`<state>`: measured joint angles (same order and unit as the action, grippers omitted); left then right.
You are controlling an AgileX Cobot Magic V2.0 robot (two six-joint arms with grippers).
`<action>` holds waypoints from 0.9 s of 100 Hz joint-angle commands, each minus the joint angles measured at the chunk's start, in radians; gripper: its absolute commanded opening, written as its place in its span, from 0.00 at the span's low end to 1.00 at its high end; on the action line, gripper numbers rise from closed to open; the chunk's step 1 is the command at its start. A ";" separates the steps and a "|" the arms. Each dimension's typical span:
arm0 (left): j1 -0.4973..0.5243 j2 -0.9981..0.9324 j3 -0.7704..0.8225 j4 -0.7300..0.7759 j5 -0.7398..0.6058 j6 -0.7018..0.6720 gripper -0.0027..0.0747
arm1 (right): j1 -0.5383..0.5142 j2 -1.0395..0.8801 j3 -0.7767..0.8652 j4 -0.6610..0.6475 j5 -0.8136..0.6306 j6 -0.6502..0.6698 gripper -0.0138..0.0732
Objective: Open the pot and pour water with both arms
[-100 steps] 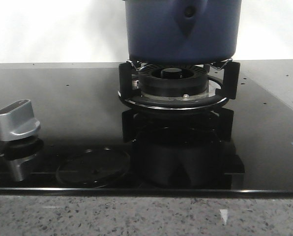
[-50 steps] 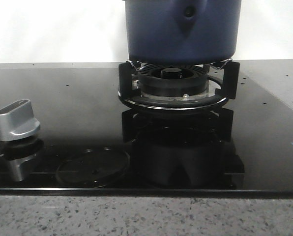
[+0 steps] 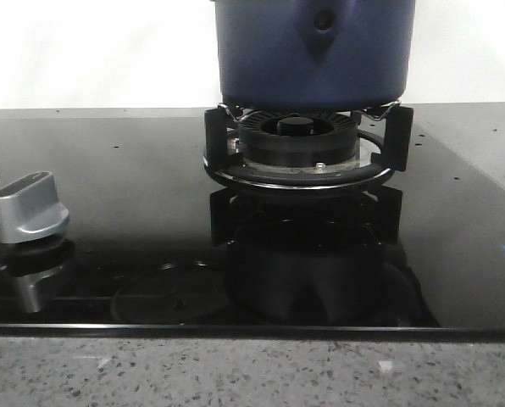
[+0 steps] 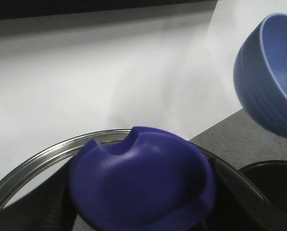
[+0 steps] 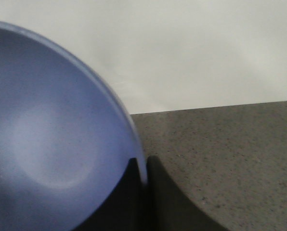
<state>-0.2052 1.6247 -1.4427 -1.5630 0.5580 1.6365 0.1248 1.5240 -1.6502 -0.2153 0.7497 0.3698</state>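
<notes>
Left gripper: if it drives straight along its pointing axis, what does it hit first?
Apart from the lid in its jaws, the left gripper seems to face only the white wall. The bowl sits off to one side and is probably missed, though depth is unclear.

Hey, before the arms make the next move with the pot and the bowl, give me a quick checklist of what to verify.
1. Pot seated squarely on the burner grate: ok.
2. Lid gripped at its knob by the left gripper: ok.
3. Right gripper clamped on the bowl rim: ok.
4. Bowl positioned over the pot's opening: cannot tell, the pot's top is out of frame.
5. Water in the bowl: cannot tell.
</notes>
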 commanded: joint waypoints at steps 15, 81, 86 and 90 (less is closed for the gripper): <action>0.004 -0.050 -0.043 -0.131 0.036 -0.008 0.54 | -0.126 -0.096 -0.037 0.065 0.121 -0.006 0.08; -0.092 -0.050 -0.043 -0.169 0.085 -0.008 0.54 | -0.353 -0.152 0.219 0.215 0.309 -0.067 0.07; -0.107 -0.050 -0.043 -0.169 0.085 -0.008 0.54 | -0.353 -0.152 0.252 0.208 0.311 -0.067 0.07; -0.120 -0.050 -0.043 -0.169 0.085 -0.008 0.54 | -0.353 -0.152 0.278 0.201 0.316 -0.067 0.07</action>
<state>-0.2998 1.6247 -1.4427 -1.6577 0.6101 1.6365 -0.2223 1.4069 -1.3964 0.0078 1.1072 0.3077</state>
